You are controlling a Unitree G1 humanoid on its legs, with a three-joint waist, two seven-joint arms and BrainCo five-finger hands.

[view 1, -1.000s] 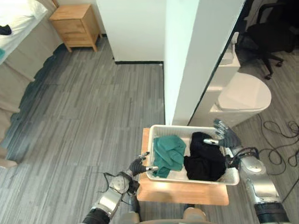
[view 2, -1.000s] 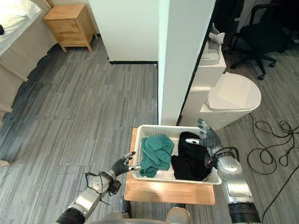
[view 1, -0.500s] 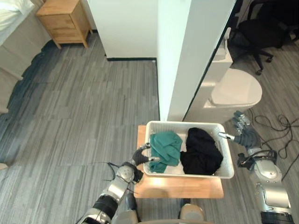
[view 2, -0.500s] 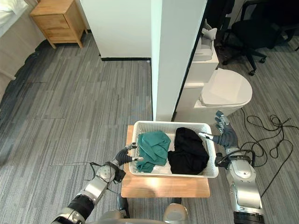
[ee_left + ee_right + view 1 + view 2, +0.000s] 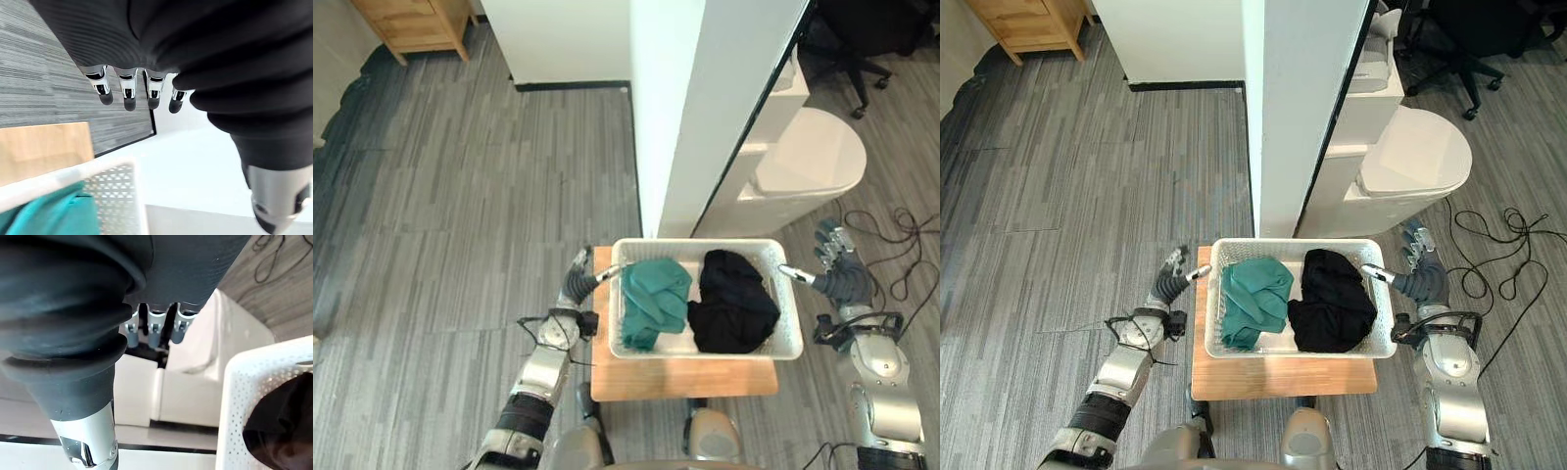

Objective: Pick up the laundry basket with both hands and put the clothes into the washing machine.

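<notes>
In the left eye view, the white laundry basket (image 5: 705, 350) sits flat on a small wooden table (image 5: 685, 378). A teal garment (image 5: 656, 292) lies in its left half and a black garment (image 5: 736, 305) in its right. The left hand (image 5: 578, 282) hovers just beside the basket's far left corner, fingers loosely spread. Its thumb tip is at the rim, and I can't tell whether it touches. The right hand (image 5: 842, 281) is just beside the far right corner, fingers fanned out and thumb pointing at the rim. A white toilet (image 5: 808, 162) stands beyond, next to a white wall (image 5: 705, 108).

The right eye view shows the same: a hand at either side of the basket, neither curled round it.

In the left wrist view, the fingers (image 5: 128, 95) hang straight and apart, holding nothing. The basket's corner and the teal garment lie past them.

In the right wrist view, the fingers (image 5: 154, 330) are straight too, with the basket's perforated wall and the black garment nearby.
</notes>
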